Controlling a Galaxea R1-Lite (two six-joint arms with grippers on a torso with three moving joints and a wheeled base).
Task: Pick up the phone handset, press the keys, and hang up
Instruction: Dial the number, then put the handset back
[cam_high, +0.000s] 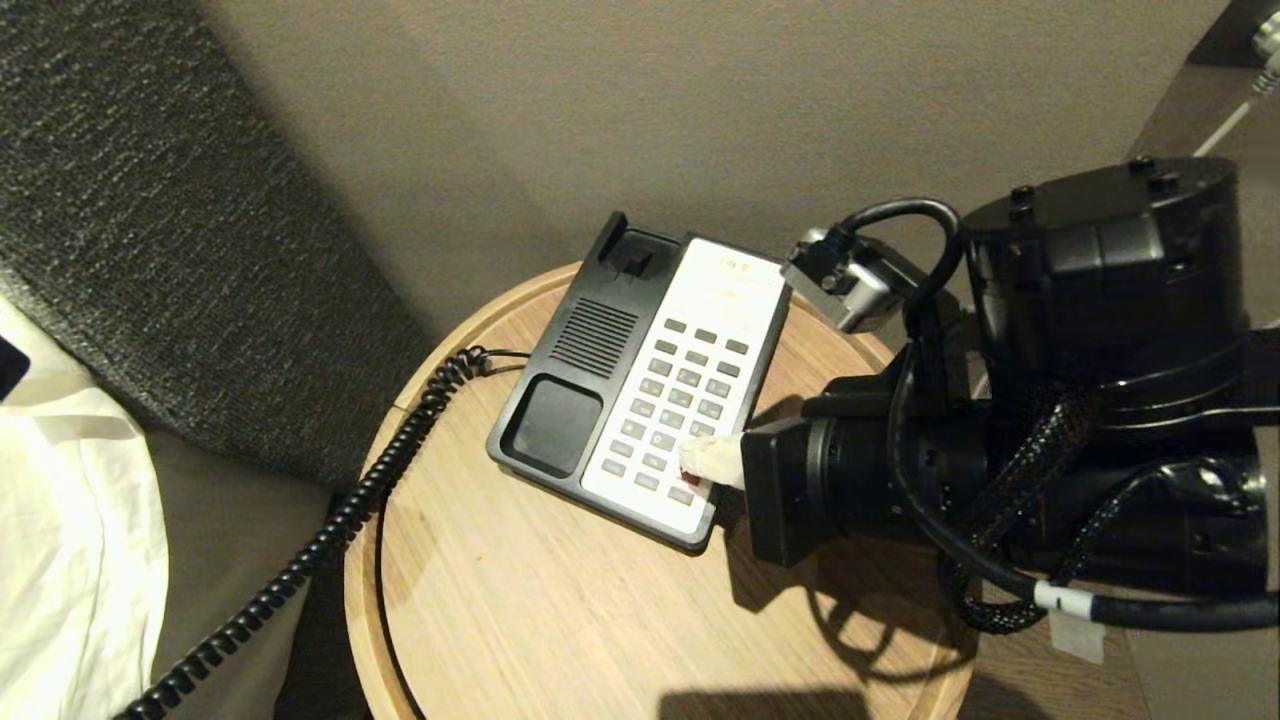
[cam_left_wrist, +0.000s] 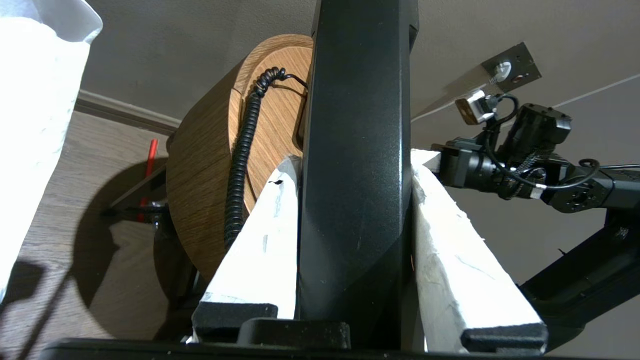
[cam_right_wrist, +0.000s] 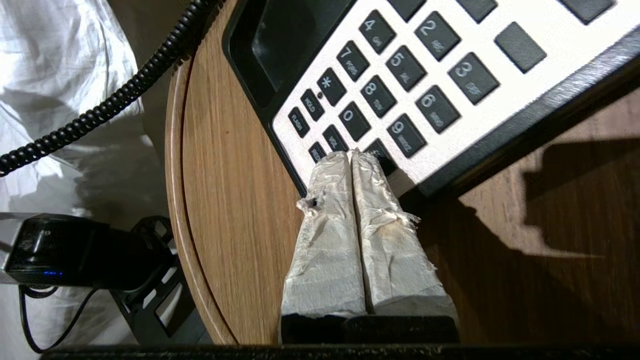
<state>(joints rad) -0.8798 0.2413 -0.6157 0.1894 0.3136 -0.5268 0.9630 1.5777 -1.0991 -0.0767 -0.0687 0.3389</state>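
Handset: you are holding the phone handset (cam_left_wrist: 357, 165) off its cradle, out to the robot's left and beyond the head view; only the left wrist view is showing it, standing upright between the fingers.
Handling: it is looking like stiff, glossy black plastic, so I judge it light but slippery; you are gripping the straight middle, the sensible place, clear of the ends.
Cord: the coiled cord (cam_high: 330, 525) is trailing from the phone base (cam_high: 640, 390) over the table (cam_high: 560, 620) edge, and it is likely tugging on the handset as you move.
Left gripper: the left gripper (cam_left_wrist: 357, 200) is pinching the handset, both wrapped fingers (cam_left_wrist: 260, 240) lying flat against its sides.
Right gripper: the right gripper (cam_right_wrist: 352, 157) is reaching in slanted downward from the right, fingers pressed together into one blunt tip.
Contact: that tip is at the second-lowest row of keys (cam_right_wrist: 405, 70), near the front corner; whether it is pushing a key down, I cannot tell.
Cradle: the empty cradle (cam_high: 580, 390) is waiting along the base's left side for the hang-up.
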